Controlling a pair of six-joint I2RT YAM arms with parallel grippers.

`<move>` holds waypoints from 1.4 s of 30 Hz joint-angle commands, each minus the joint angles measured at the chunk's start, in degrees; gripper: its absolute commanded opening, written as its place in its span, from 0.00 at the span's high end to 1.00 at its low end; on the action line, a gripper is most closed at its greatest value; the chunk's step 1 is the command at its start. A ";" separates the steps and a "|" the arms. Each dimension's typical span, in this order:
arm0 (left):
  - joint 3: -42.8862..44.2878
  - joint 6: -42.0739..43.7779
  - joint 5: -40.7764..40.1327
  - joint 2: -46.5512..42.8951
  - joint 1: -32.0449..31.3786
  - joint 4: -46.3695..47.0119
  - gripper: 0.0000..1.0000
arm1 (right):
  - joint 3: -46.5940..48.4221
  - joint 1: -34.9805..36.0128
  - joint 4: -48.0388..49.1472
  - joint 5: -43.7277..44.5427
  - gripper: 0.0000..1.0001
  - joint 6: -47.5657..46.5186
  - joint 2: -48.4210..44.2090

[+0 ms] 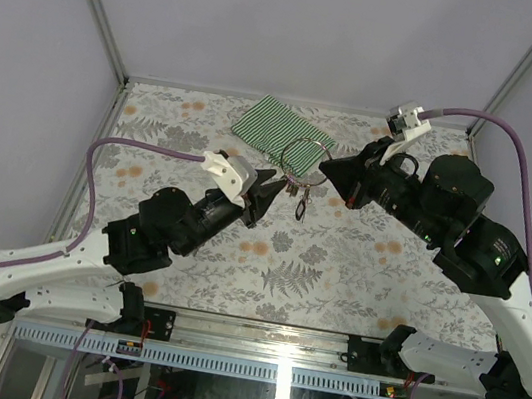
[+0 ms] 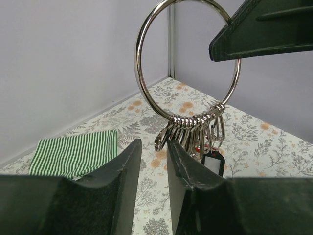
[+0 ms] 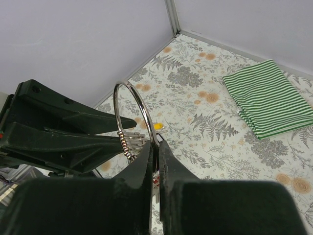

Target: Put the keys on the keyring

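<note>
From above, the right gripper (image 1: 327,169) holds the keyring (image 1: 294,180) up over the counter (image 1: 337,261), about mid-counter and just in front of the striped cloth (image 1: 283,126). The left gripper (image 1: 272,193) points at it from the opposite side, its tips just beside the hanging bunch.

In the left wrist view the big hoop stands upright ahead, with its small clips gathered at the bottom. A red tag (image 2: 198,149) and a black tag (image 2: 213,164) dangle beneath them (so the black-tagged key looks to be on already, though the key itself is hidden). The left fingers (image 2: 128,166) sit slightly apart with nothing between them.

In the right wrist view the right fingers (image 3: 146,166) are together, clamped on the hoop's wire. A small yellow piece (image 3: 157,126) hangs with the bunch on the ring. It is probably the yellow-tagged key, but it is too small to be sure. If so, that key looks to be on already too, with none left in view on the counter to pick up.
</note>
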 commanded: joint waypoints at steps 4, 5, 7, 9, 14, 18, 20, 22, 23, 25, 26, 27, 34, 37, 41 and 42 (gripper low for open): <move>2.37 1.73 -1.81 -0.14 -0.45 3.88 0.75 | 1.77 -0.05 3.59 -1.49 1.00 0.72 -0.41; 2.45 1.73 -1.75 -0.16 -0.49 3.77 0.76 | 1.71 -0.07 3.58 -1.43 1.00 0.76 -0.45; 2.67 1.76 -1.64 -0.14 -0.45 3.46 0.79 | 1.69 -0.05 3.58 -1.34 1.00 0.59 -0.46; 2.81 1.81 -1.51 -0.14 -0.57 3.14 0.81 | 1.73 -0.10 3.66 -1.23 1.00 0.54 -0.45; 2.71 1.95 -0.25 -0.62 -0.46 2.32 0.75 | 1.83 -0.01 3.60 -0.85 1.00 0.23 -0.46; 2.31 1.68 0.80 -0.99 -0.56 1.47 0.72 | 2.01 -0.04 3.33 0.01 1.00 -0.14 -0.54; 2.04 1.49 1.13 -1.36 -0.57 1.12 0.72 | 2.01 -0.04 3.17 0.33 1.00 -0.29 -0.54; 1.87 1.26 1.17 -1.62 -0.54 0.62 0.72 | 2.01 -0.08 3.14 0.39 1.00 -0.38 -0.52; 1.83 1.18 1.13 -1.76 -0.56 0.46 0.72 | 1.96 -0.05 3.14 0.43 1.00 -0.42 -0.50; 1.73 1.10 1.17 -2.11 -0.52 0.21 0.72 | 1.92 -0.03 3.14 0.44 1.00 -0.39 -0.46; 1.72 1.16 1.14 -2.22 -0.54 0.10 0.72 | 1.87 -0.07 3.15 0.50 1.00 -0.58 -0.46; 1.64 1.12 1.14 -2.39 -0.53 0.09 0.72 | 1.87 -0.03 3.10 0.52 1.00 -0.52 -0.46; 1.20 1.11 1.26 -3.11 -0.58 0.01 0.73 | 1.77 -0.07 3.01 0.69 1.00 -0.67 -0.54; 1.15 1.09 0.96 -2.90 -0.58 -0.07 0.73 | 1.68 -0.02 3.16 0.70 1.00 -0.69 -0.60; 1.49 1.12 1.06 -2.50 -0.52 -0.11 0.74 | 1.62 -0.03 3.23 0.62 1.00 -0.58 -0.59; 1.50 1.11 1.14 -2.32 -0.51 -0.03 0.74 | 1.60 -0.02 3.24 0.62 1.00 -0.53 -0.63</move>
